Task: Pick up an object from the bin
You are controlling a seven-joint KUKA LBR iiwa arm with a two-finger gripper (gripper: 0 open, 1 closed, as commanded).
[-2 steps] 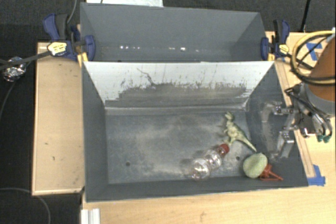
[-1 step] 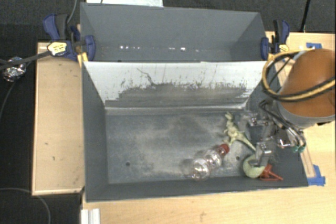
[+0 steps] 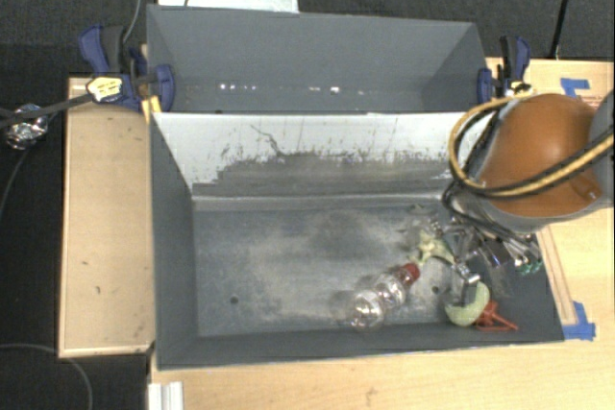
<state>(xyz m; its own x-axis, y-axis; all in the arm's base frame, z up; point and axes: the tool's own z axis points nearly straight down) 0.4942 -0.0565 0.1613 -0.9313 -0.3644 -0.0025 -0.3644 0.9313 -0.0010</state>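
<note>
Just beside end effector (image 3: 466, 280): greenish lump (image 3: 463, 312)

The one camera looked down on the grey metal bin (image 3: 307, 158) from above. It sat toward the near side and was tilted somewhat, so the far wall showed as a broad sloping face and the near wall as a narrow band. It stood back enough to take in the whole bin and its surround. The arm (image 3: 538, 154) entered from the right.
</note>
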